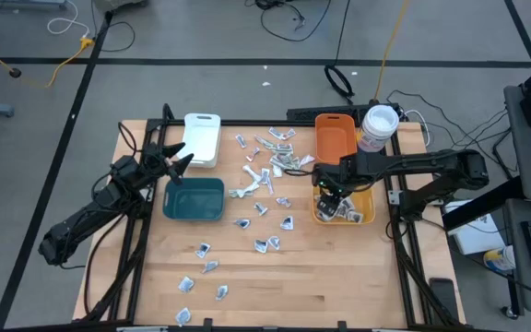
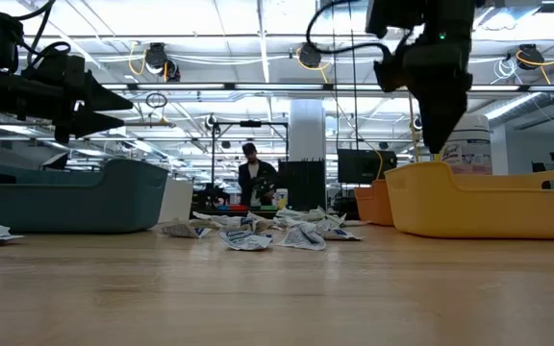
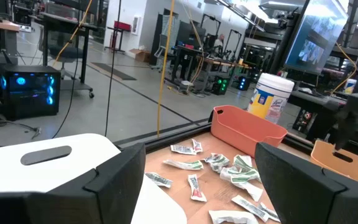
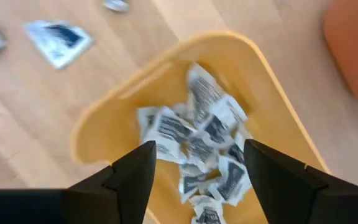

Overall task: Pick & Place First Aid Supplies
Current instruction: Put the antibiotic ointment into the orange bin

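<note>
Where wrist-seen, packets point(image 4: 194, 146) in yellow bin point(image 4: 104, 124)

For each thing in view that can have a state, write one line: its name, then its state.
Yellow bin: holds several packets.
Teal bin: looks empty.
Orange bin: looks empty.
White tub: upright, lidded.
Right tool: open above yellow bin.
Left tool: open, holding nothing.

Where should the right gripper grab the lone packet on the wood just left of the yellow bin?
Straight from above. The packet lies flat, clear of its neighbours and of the yellow bin; pinch across its narrower width at the middle. The right gripper, open over the bin, is nearest.
</note>
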Action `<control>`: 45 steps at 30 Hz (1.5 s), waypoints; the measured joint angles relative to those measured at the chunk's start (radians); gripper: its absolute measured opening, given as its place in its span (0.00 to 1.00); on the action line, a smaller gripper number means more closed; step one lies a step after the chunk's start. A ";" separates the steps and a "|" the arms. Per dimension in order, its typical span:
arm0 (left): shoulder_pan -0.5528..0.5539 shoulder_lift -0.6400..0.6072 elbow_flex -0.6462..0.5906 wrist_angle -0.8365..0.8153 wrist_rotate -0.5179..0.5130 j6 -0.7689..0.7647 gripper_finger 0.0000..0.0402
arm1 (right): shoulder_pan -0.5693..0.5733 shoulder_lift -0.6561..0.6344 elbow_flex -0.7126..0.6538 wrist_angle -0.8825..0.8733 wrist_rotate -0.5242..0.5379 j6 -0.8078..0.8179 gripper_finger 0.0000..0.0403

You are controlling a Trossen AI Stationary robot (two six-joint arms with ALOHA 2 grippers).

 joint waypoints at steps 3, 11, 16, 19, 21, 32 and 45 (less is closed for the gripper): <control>0.000 0.000 0.000 0.000 0.000 0.000 0.76 | 0.016 0.000 0.019 -0.001 -0.001 -0.076 0.60; 0.000 0.000 0.000 0.000 0.000 0.000 0.76 | 0.008 0.019 0.104 -0.001 -0.024 -0.331 0.60; 0.000 0.000 0.000 0.000 0.000 0.000 0.76 | -0.051 0.073 0.181 0.001 -0.024 -0.465 0.59; 0.000 0.000 0.000 0.000 0.000 0.000 0.76 | -0.103 0.115 0.219 -0.001 -0.024 -0.544 0.58; 0.000 0.000 0.000 0.000 0.000 0.000 0.76 | -0.143 0.137 0.246 -0.001 -0.024 -0.595 0.58; 0.000 0.000 0.000 0.000 0.000 0.000 0.76 | -0.366 0.326 0.445 0.001 -0.024 -0.771 0.58; 0.000 0.000 0.000 0.000 0.000 0.000 0.76 | -0.537 0.628 0.847 0.017 -0.024 -0.839 0.58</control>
